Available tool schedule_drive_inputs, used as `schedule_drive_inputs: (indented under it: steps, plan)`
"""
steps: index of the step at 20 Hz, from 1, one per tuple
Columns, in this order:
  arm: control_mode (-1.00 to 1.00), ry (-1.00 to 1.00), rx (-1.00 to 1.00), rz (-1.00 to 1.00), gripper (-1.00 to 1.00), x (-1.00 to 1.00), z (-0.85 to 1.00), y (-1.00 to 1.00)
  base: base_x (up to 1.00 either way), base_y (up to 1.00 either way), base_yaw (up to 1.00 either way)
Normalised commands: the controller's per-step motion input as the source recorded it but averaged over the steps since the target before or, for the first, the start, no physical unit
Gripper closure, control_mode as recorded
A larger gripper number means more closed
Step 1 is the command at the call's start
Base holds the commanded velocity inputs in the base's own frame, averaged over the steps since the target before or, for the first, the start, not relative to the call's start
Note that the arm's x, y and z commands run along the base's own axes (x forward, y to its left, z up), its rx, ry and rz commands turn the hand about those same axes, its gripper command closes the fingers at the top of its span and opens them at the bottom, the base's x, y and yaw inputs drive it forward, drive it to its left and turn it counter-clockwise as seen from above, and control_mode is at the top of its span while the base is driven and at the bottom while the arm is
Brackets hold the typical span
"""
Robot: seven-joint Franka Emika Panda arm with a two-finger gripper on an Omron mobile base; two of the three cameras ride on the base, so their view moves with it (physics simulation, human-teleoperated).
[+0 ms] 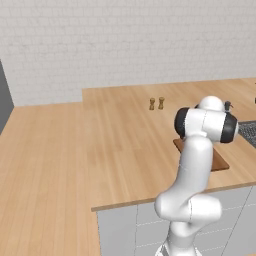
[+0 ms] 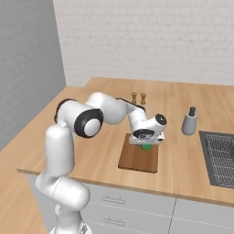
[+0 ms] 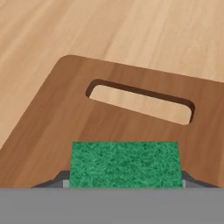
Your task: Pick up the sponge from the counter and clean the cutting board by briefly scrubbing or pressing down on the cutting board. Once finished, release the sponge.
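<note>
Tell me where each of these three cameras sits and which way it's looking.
Left base view: behind the arm, to its left, looking forward and down over the counter; the white arm hides most of the cutting board.
Right base view: behind, to its right; shows the arm and the gripper above the sponge.
Hand view: on the hand, facing the board's handle slot, sponge between the fingertips.
All three share the board.

board: dark reddish-brown wooden cutting board near the front edge of the light-wood plank counter; its near half is bare, slot handle open at the far end
on board: green rectangular sponge sits between the dark fingers of the gripper, blocks the far part
behind: two small brown wooden shakers, well apart from the board
right: grey cylindrical bottle upright, then dark sink basin
left: open counter, free passage
</note>
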Motion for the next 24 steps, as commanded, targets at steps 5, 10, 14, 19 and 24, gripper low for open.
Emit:
schedule_drive_inputs:
  steps: [5,10,14,19,24]
  plan:
    - [-1.0,0.12,0.0,0.0,1.0,-0.55,-0.83,0.82,0.0,0.0,0.0]
    - [-1.0,0.1,0.0,0.0,1.0,-0.74,-0.56,0.74,0.0,0.0,0.0]
    - [-1.0,0.01,0.0,0.0,1.0,-0.56,-0.23,0.59,0.0,0.0,0.0]
    - [-1.0,0.0,0.0,0.0,1.0,-0.44,-0.26,0.56,0.0,0.0,0.0]
    - [-1.0,0.07,0.0,0.0,1.0,-0.21,-0.72,0.09,0.0,0.0,0.0]
